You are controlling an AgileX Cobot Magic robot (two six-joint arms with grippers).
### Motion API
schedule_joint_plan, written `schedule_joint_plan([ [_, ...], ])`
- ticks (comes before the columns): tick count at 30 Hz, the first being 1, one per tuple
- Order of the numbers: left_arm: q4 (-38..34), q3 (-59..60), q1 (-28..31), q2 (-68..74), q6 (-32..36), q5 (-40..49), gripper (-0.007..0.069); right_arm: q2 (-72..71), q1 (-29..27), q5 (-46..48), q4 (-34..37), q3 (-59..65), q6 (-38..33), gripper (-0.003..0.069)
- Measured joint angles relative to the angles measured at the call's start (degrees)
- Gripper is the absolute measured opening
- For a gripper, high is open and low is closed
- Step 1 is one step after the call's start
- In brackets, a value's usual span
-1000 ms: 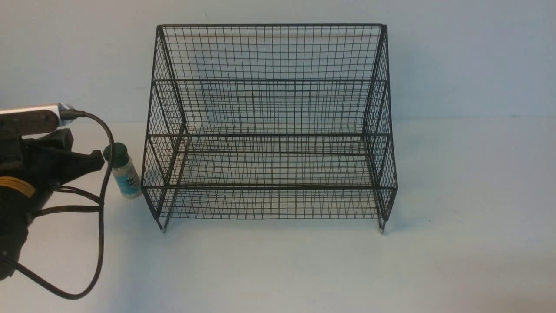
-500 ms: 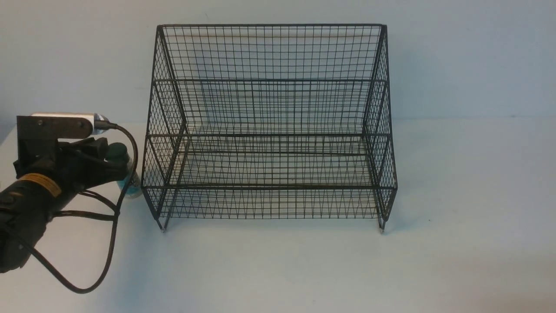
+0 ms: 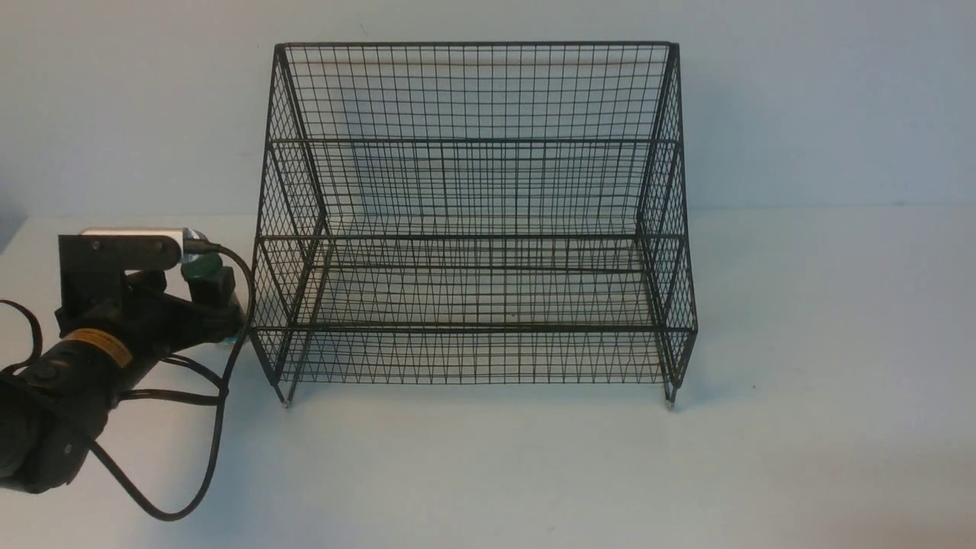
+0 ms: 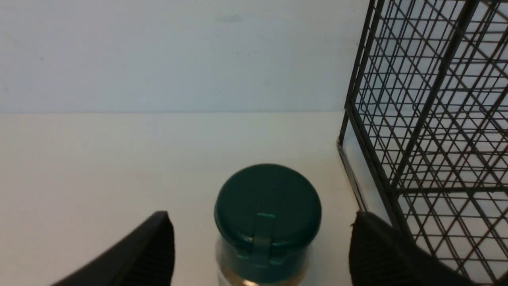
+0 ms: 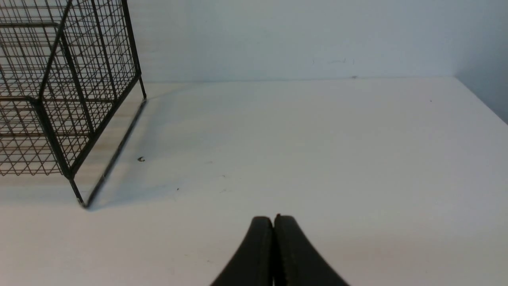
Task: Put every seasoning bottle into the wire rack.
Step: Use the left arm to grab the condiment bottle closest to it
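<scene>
A small clear cylindrical bottle with a dark green round cap [image 4: 268, 206] stands just beside the large black stepped wire-mesh rack [image 3: 473, 141], at its eight o'clock, outside the slanted side.

front — head-on, wide | wrists — low, close, forward | all share wire rack [image 3: 473, 238]

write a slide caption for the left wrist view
Open left gripper straddling the green-capped bottle on the table, just beside the rack
</scene>
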Motion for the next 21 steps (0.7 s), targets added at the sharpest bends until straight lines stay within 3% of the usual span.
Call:
schedule_joint_plan([
  [21, -1.9, -5.3, 0.0, 6.9, -4.7, -2.3, 0.0518, 0.0, 0.0, 0.0, 0.0, 0.0, 0.0, -0.0015],
])
